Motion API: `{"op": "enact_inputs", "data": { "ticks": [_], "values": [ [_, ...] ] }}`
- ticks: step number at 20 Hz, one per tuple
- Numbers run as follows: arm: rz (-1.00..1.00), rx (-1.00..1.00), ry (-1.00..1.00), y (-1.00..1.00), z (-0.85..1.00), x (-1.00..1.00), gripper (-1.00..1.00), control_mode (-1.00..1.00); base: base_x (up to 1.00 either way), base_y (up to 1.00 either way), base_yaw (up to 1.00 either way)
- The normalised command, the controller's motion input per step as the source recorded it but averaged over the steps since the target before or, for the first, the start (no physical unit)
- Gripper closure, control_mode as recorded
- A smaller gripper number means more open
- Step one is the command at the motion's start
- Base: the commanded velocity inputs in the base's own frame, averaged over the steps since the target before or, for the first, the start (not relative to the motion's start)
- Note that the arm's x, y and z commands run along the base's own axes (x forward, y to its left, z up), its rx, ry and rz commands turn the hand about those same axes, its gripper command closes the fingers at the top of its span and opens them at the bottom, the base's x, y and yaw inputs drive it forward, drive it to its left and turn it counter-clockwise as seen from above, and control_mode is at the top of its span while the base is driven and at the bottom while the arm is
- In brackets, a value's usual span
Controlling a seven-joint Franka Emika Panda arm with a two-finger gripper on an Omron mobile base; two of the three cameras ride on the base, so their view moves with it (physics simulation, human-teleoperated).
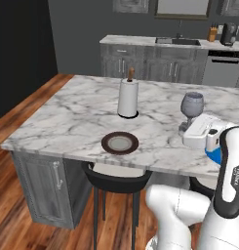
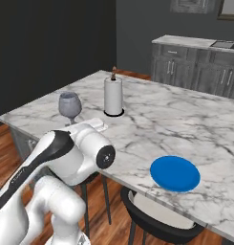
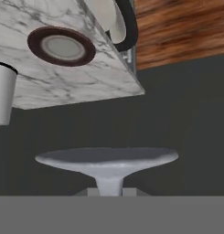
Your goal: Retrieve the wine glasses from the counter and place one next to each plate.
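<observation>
Hiding gripper, wine glass stem.

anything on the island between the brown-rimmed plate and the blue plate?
Left base view: the gripper holding a wine glass sits between the brown-rimmed plate and the blue plate. Otherwise bare marble.
</observation>
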Motion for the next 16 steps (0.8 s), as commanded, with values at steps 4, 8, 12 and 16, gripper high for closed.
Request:
{"op": "enact_inputs", "data": {
  "ticks": [4,8,12,16],
  "values": [
    [0.29,-0.03,0.00,-0.44,-0.64,0.75,1.00,-1.00,0.00,0.00,0.00],
    [0.29,-0.05,-0.05,-0.28,-0.63,0.68,1.00,-1.00,0.00,0.00,0.00],
    [0.27,-0.04,-0.04,-0.15,-0.70,0.78,1.00,-1.00,0.00,0.00,0.00],
    [0.25,-0.04,-0.04,-0.11,-0.66,0.83,1.00,-1.00,0.00,0.00,0.00]
  ]
}}
